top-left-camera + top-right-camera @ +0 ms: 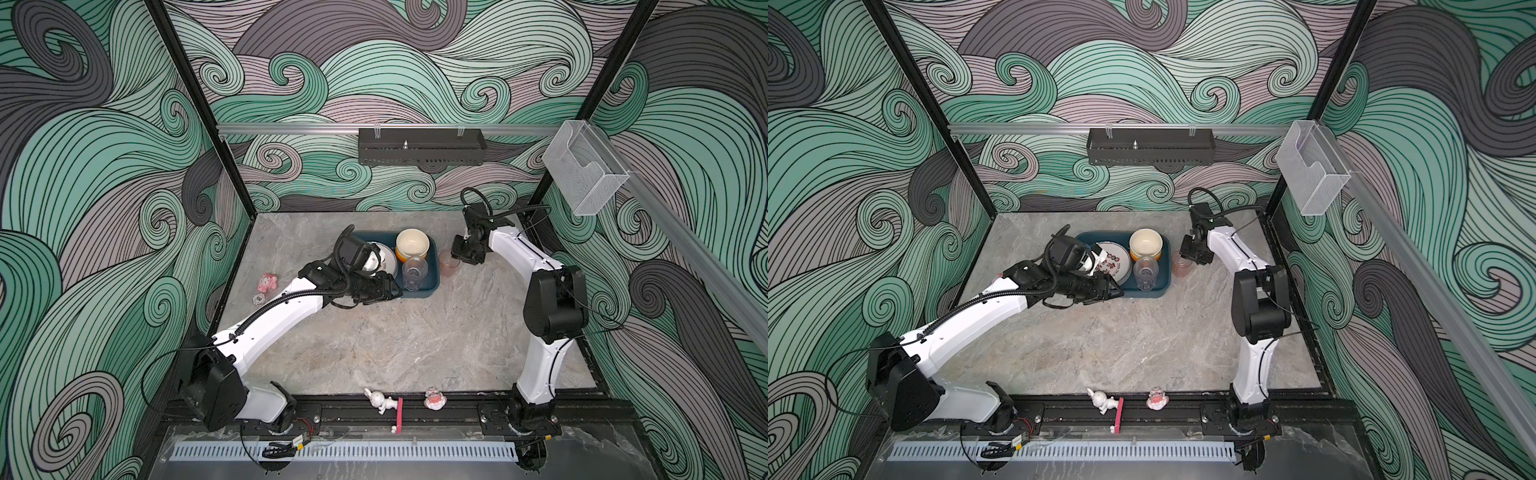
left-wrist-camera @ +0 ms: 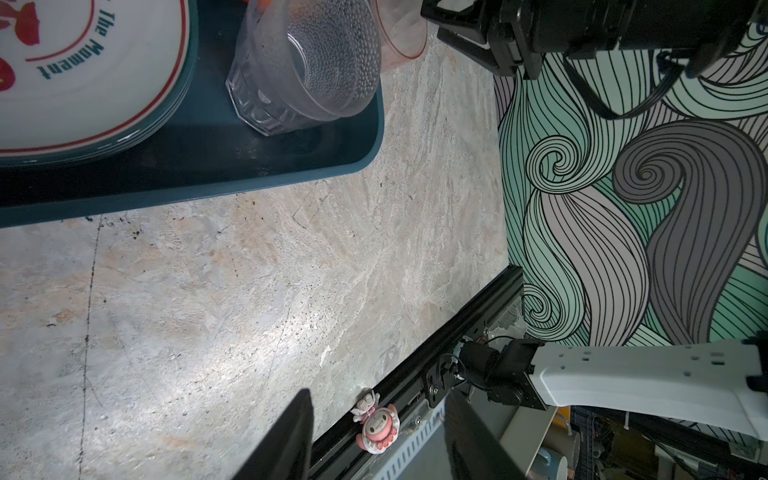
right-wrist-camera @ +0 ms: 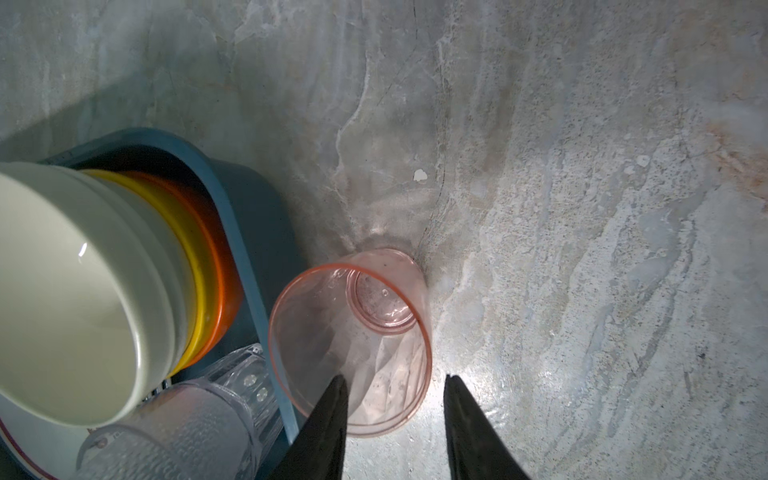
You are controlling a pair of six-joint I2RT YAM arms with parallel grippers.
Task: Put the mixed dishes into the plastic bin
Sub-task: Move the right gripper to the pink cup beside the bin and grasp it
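Note:
The teal plastic bin [image 1: 419, 294] [image 1: 1154, 294] stands at the back middle of the table. In it are stacked white plates [image 1: 1115, 262] [image 2: 83, 83], a cream bowl [image 1: 411, 243] [image 3: 62, 291] nested on yellow and orange ones, and a clear glass [image 1: 414, 272] [image 2: 307, 66]. A pinkish glass [image 1: 449, 264] [image 3: 353, 340] stands upright on the table just right of the bin. My right gripper [image 1: 459, 259] [image 3: 395, 395] is open above it, one finger over its mouth and the other outside its rim. My left gripper [image 1: 390, 289] [image 2: 378, 440] is open and empty at the bin's front left corner.
Pink figurines [image 1: 267, 282] lie at the table's left edge. A white rabbit figurine [image 1: 380, 400] and a pink one [image 1: 434, 399] sit on the front rail. A black metal tray [image 1: 422, 147] and a silver-white mesh box [image 1: 584, 170] hang on the walls.

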